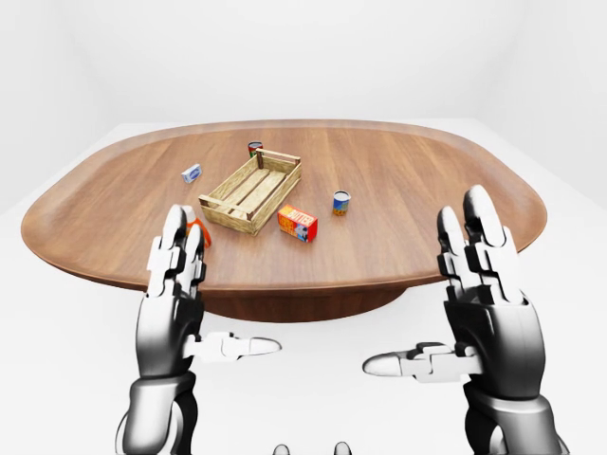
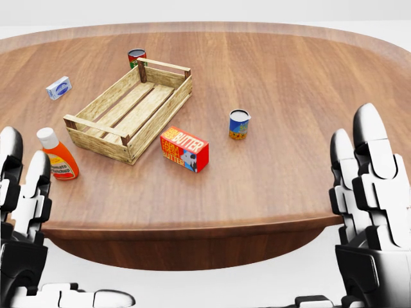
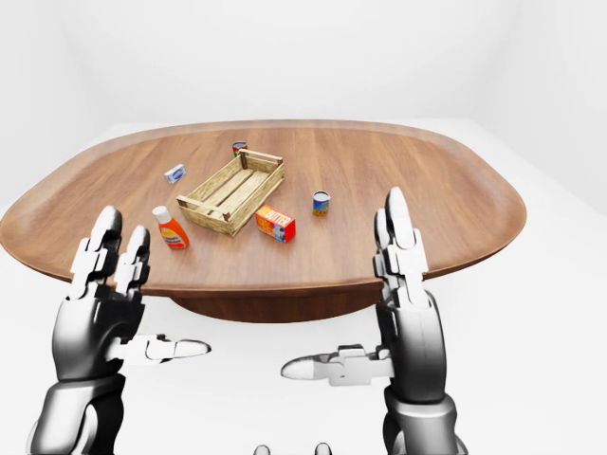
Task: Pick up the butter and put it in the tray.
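The butter (image 2: pixel 184 149) is a red and orange box lying on the wooden table (image 2: pixel 289 70), just right of the lower corner of the slatted wooden tray (image 2: pixel 130 108). The tray holds nothing. My left hand (image 2: pixel 22 212) is raised at the lower left of the head view, fingers spread, off the table's near edge. My right hand (image 2: pixel 366 205) is raised at the lower right, fingers spread and empty. Both hands are well short of the butter.
An orange sauce bottle (image 2: pixel 58 155) stands left of the tray, close to my left hand. A small blue can (image 2: pixel 239 124) stands right of the butter. A dark can (image 2: pixel 137 58) stands above the tray. A small blue-white box (image 2: pixel 59 87) lies at the upper left.
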Tool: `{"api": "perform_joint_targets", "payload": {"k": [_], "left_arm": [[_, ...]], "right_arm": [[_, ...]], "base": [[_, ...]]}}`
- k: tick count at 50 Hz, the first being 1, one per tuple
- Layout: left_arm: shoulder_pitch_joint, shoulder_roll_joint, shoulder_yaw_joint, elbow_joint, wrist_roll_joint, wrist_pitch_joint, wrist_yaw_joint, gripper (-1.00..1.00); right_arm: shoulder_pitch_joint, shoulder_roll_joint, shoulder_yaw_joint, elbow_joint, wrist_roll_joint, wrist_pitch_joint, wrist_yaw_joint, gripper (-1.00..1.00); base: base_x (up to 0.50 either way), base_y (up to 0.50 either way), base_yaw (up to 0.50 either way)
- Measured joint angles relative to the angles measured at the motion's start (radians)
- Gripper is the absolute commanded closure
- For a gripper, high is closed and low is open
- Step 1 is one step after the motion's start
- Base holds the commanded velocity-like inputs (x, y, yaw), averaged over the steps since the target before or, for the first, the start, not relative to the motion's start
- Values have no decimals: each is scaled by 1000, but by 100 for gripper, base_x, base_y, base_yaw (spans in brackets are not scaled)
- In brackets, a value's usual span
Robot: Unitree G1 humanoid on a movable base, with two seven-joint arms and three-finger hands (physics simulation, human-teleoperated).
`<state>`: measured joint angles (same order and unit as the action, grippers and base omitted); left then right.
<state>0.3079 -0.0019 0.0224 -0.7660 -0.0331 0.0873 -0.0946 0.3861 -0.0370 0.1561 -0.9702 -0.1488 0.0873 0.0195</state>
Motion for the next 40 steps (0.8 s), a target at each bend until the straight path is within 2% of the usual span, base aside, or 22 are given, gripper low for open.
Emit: {"api": "perform_joint_targets", "payload": {"k": [9,40], "left_arm": [[23,-4,7,-55,-8,0,-9,-100],[30,-10,26,-92,-17,0,-17,-100]], "right_arm": [[23,-4,-2,-47,-21,0,1,-100],[33,-3,6,-69,-63,0,4,-100]], "base": [[0,3,0],[0,50,0]]}}
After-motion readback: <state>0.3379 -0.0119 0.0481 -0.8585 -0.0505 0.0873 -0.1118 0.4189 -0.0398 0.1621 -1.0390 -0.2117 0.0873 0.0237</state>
